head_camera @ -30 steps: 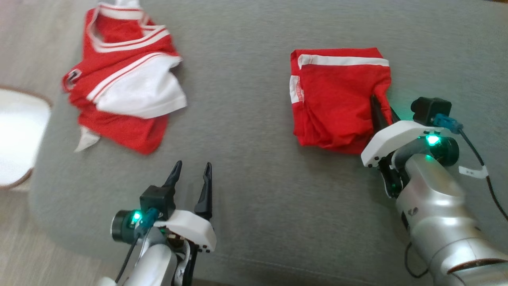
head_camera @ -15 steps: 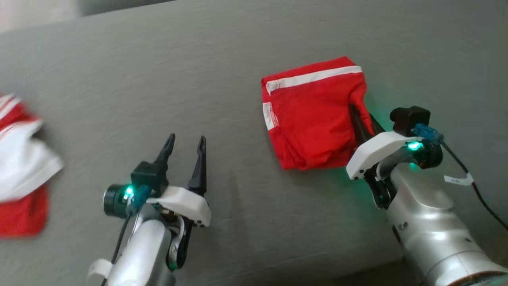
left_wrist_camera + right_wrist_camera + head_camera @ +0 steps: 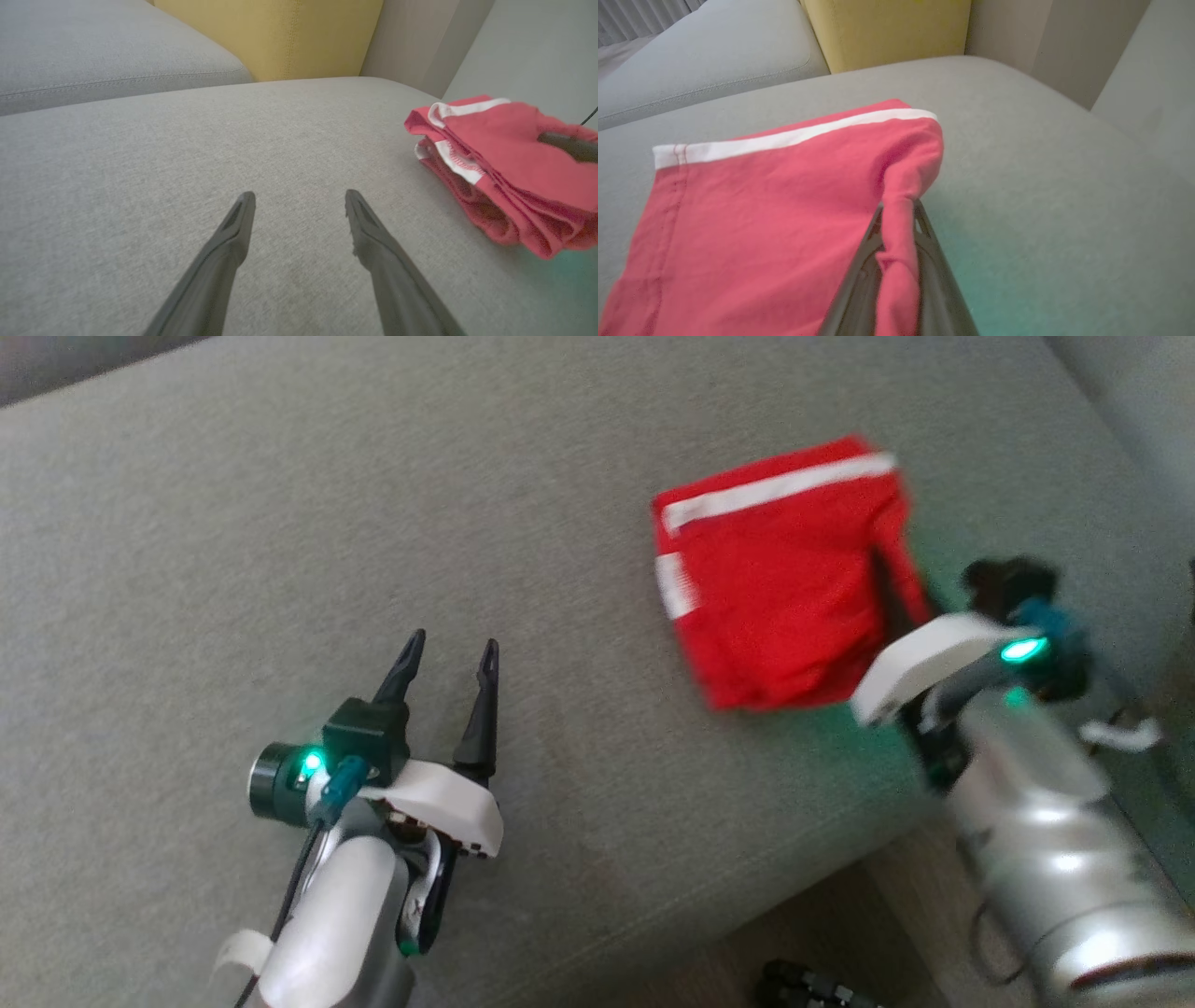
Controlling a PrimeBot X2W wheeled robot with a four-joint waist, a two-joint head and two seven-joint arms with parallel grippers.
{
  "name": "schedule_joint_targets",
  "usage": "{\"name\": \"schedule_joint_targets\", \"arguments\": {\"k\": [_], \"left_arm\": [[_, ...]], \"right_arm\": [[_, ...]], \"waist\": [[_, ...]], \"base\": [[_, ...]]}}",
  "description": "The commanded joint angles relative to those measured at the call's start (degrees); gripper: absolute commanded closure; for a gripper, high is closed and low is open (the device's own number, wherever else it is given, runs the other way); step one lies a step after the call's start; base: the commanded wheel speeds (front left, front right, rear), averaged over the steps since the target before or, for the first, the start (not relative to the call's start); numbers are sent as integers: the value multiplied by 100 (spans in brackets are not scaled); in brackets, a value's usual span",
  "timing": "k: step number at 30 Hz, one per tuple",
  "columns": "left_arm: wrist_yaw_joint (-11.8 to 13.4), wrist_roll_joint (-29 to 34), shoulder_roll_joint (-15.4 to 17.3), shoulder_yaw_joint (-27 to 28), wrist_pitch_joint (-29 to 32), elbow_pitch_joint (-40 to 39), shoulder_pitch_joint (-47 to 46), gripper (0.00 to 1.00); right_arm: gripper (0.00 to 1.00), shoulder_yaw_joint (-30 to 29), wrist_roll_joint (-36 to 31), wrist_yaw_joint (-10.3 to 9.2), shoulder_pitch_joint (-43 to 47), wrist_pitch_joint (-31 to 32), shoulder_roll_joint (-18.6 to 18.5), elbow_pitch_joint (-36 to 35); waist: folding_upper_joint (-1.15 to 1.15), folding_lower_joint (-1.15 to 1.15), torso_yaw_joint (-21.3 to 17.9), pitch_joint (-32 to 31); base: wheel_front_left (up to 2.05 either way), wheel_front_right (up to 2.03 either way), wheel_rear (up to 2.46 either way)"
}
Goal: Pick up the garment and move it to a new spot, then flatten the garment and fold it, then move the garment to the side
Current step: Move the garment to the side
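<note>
Turning right, the head camera now looks at the end of the gray sofa. There the right gripper pinches the folded red garment near its right edge. Left wrist view: the left gripper is wide and empty. Right wrist view: cloth bunched between the fingers. Probably the last step: slide it aside, then let go.

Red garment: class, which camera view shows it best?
The head view: the folded red garment lies whole on the grey cushion, though blurred. The right wrist view shows its white-trimmed edge and a fold pinched in the right claw. The left wrist view shows its stacked layers side-on.
</note>
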Motion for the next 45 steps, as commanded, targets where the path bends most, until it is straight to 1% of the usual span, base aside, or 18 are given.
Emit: {"name": "schedule_joint_targets", "arguments": {"k": [1,10,12,13,17,18,19,20,21,24,27,28,29,32,38,39,40,45], "left_arm": [[-59,101,43,102,-31,-170,-192,0],[-163,423,52,295,-31,-116,-119,0],[-186,475,57,367,-31,-109,-108,0],[-186,475,57,367,-31,-109,-108,0],[-231,553,59,480,-31,-112,-107,0],[-235,565,59,506,-31,-113,-103,0],[-232,569,58,536,-31,-121,-94,0],[-236,573,57,558,-31,-128,-86,0],[-242,578,56,571,-31,-129,-83,0],[-221,555,52,617,-31,-153,-79,0],[-163,502,48,674,-31,-183,-28,0],[-146,483,47,687,-31,-185,-4,0],[-99,409,46,691,-31,-194,43,0],[28,254,45,710,-31,-214,123,0],[241,87,44,745,-31,-169,360,0],[303,17,44,769,-31,-165,455,0],[320,10,44,769,-31,-156,503,0],[385,71,44,842,-31,-109,724,0]], "right_arm": [[100,-190,-237,36,-386,-70,-201,-133],[100,-1798,-1496,36,-1027,-70,-1120,268],[100,-2123,-1835,36,-1090,-70,-1232,327],[100,-2123,-1835,36,-1090,-70,-1232,327],[100,-2806,-2485,36,-1161,-70,-1330,468],[65,-2900,-2669,36,-1169,-70,-1304,484],[81,-3057,-2784,36,-1180,-70,-1271,525],[28,-3160,-2882,36,-1197,-70,-1205,485],[0,-3239,-3005,36,-1191,-70,-1155,351],[0,-3447,-3175,36,-1101,-70,-923,-161],[0,-3464,-3113,36,-968,-70,-683,-727],[0,-3399,-3065,36,-913,-70,-603,-884],[0,-3232,-2894,36,-795,-70,-450,-1231],[0,-2886,-2563,36,-529,-70,-216,-1619],[0,-2224,-1810,36,360,-70,53,-2083],[0,-2116,-1647,36,708,-70,93,-2233],[0,-2035,-1608,36,894,-70,107,-2277],[0,-1596,-1034,36,1572,-70,132,-2184]], "waist": [[0,-1,145,137],[0,-1,709,489],[0,-1,786,527],[0,-1,786,527],[0,-1,869,575],[0,-1,881,570],[0,-1,886,564],[0,-1,888,556],[0,-1,897,543],[0,-1,930,443],[0,-1,980,276],[0,-1,1010,208],[0,-1,1109,79],[0,-1,1351,-159],[0,-1,1953,-595],[0,-1,2170,-722],[0,-1,2276,-793],[0,-1,2581,-1034]], "base": [[0,0,0],[0,0,0],[0,0,0],[0,0,0],[0,0,0],[0,0,0],[0,0,0],[0,0,0],[0,0,0],[0,0,0],[0,0,0],[0,0,0],[0,0,0],[0,0,0],[0,0,0],[0,0,0],[0,0,0],[0,0,0]]}}
